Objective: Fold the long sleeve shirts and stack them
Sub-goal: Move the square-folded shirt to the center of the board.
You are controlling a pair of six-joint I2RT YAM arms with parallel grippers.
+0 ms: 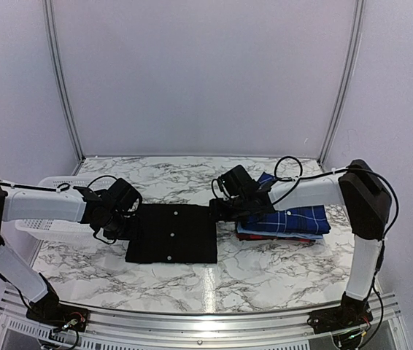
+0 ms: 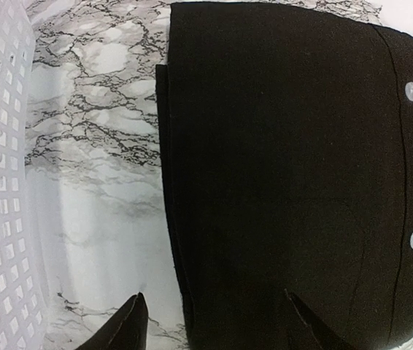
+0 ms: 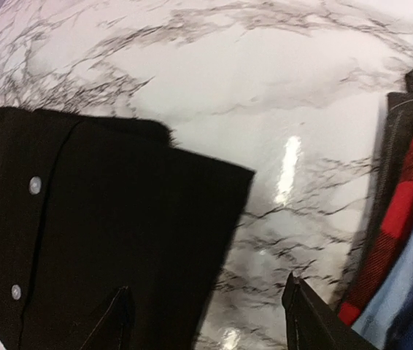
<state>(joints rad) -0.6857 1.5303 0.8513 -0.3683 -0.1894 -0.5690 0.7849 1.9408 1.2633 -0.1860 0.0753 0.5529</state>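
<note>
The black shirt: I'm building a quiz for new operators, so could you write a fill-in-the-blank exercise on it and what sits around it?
1. The folded black shirt lies flat on a table with a ____ pattern.
2. Its small buttons are ____ in colour.
3. The stack of folded shirts to its right has a blue ____ one on top.
4. The white mesh basket stands at the table's ____ side.

Missing words: marble; white; plaid; left.

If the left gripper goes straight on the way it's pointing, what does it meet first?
Probably the left edge of the black shirt: the left gripper straddles it with open jaws, one finger over cloth, the other over bare marble table. Its height above them is unclear.
</note>
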